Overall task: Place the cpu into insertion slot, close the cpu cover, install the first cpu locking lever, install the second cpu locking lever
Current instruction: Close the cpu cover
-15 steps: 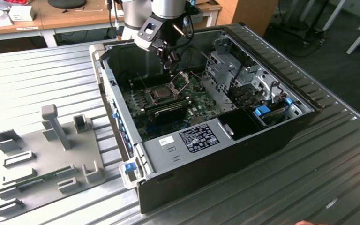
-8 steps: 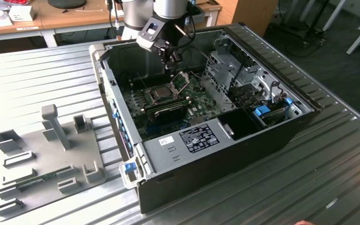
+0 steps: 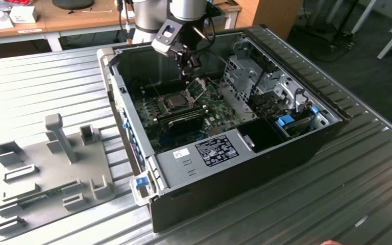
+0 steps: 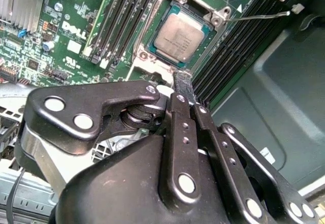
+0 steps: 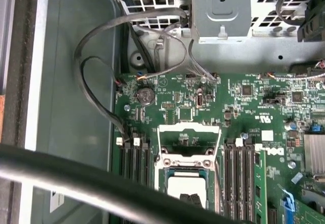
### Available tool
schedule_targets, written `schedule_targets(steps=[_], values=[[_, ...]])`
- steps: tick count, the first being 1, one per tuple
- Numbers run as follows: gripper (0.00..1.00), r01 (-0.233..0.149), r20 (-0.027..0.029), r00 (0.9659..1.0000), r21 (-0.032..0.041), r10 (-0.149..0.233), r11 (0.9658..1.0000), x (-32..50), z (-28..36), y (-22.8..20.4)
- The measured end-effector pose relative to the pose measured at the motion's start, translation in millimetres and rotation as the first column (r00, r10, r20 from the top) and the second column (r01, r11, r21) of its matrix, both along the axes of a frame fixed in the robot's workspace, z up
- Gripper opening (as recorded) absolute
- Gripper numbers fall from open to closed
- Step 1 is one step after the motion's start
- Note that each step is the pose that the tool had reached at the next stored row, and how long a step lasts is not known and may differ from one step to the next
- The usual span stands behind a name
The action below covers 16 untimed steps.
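The cpu is seated inside the insertion slot, framed by the silver rim, and the cpu cover is raised open at one edge of the slot. The claw is pressed together above the slot. Room beside the slot is bounded on two sides by long memory slots.

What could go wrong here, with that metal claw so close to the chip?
The chip already lies in its socket, but the cover stands open. The gripper hangs close beside it; a bump could perhaps shift the chip or scratch the board. The loose wire lever might also snag.
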<state>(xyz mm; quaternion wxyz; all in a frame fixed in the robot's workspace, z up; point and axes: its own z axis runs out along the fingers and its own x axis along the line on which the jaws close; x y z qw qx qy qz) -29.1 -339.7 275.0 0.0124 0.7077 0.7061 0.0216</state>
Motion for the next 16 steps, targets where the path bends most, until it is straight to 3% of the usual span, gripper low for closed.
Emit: schedule_targets(steps=[16], values=[[0.11,0.0,0.0,1.0,-0.0001,0.0,1.0,15.6,-1.8,0.0]])
